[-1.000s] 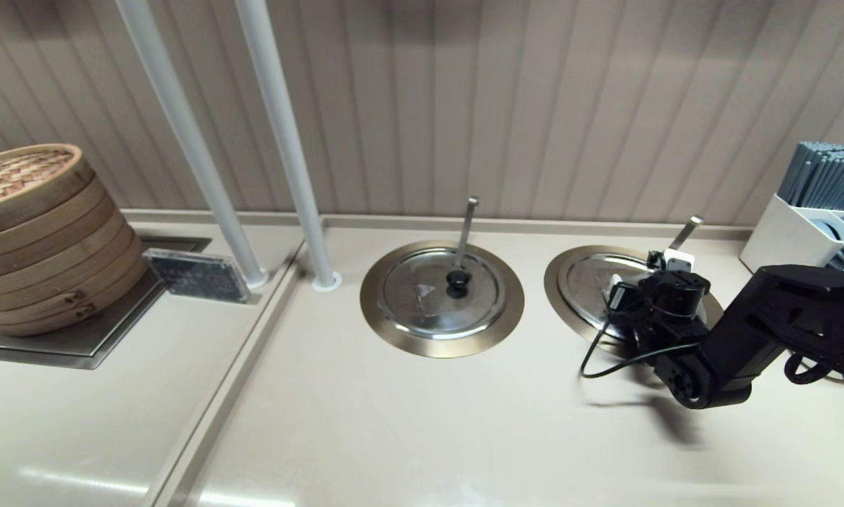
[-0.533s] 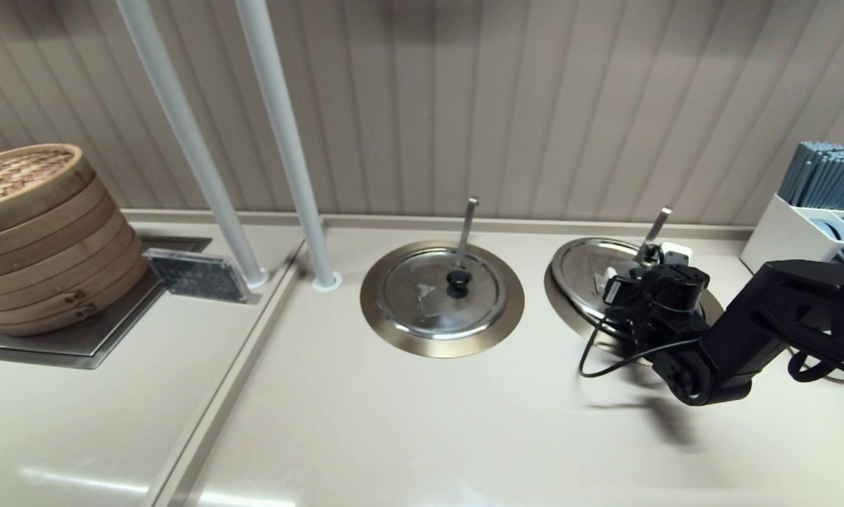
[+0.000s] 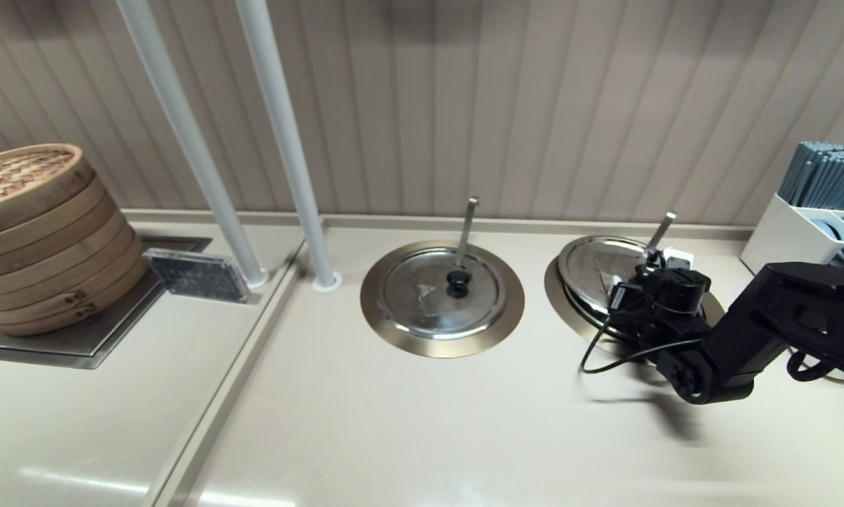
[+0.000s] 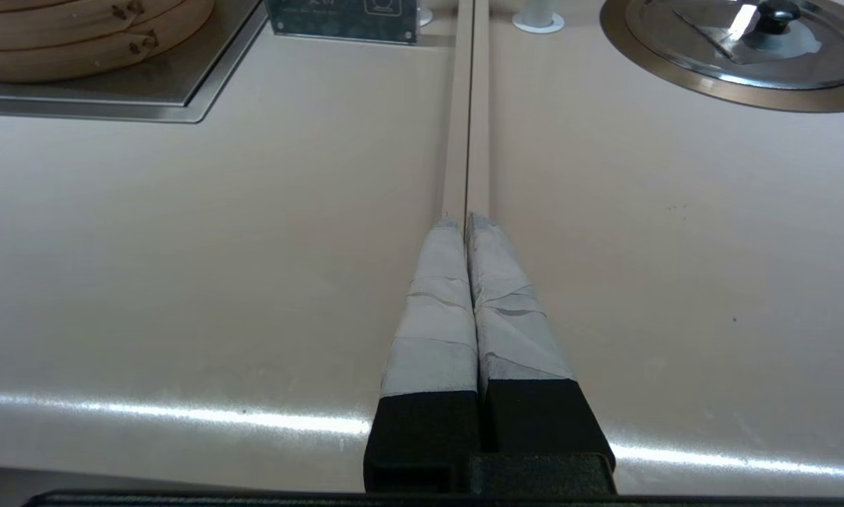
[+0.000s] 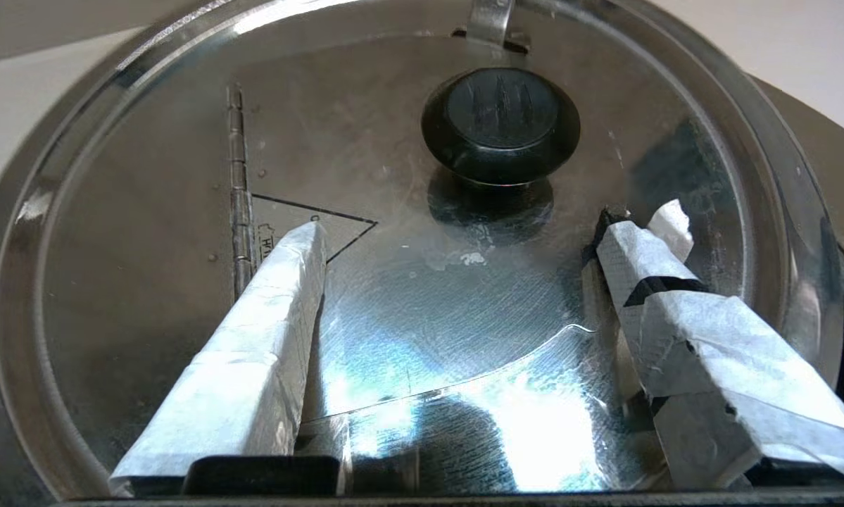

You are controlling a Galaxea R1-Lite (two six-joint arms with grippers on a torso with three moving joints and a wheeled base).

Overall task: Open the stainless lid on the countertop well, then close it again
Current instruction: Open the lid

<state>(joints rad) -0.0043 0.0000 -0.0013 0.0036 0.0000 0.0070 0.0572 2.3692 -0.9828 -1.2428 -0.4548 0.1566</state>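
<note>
The stainless lid [image 3: 594, 260] sits tilted over the countertop well [image 3: 554, 290], its near edge raised, with a dark gap beneath. The slanting ladle handle [image 3: 659, 231] sticks up behind it. My right gripper [image 3: 645, 272] hangs over the lid's right part and hides the knob in the head view. In the right wrist view the lid [image 5: 407, 296] fills the frame. The gripper [image 5: 464, 229] is open, its taped fingers [image 5: 253, 352] spread over the steel, short of the black knob [image 5: 500, 120]. My left gripper [image 4: 465, 220] is shut and empty, low over the counter seam.
The twin lid [image 3: 422, 296] lies flat in its gold ring at centre, with a vertical ladle handle [image 3: 467, 225]. Bamboo steamers [image 3: 38, 232] stand far left beside a small sign [image 3: 196, 274]. Two white poles [image 3: 291, 155] rise at the back. A white utensil caddy [image 3: 788, 239] stands far right.
The lid lay flat in its well a second ago. It then rose and shifted left with the ladle handle, and now sits a little lower, tilted. The right gripper stayed over it.
</note>
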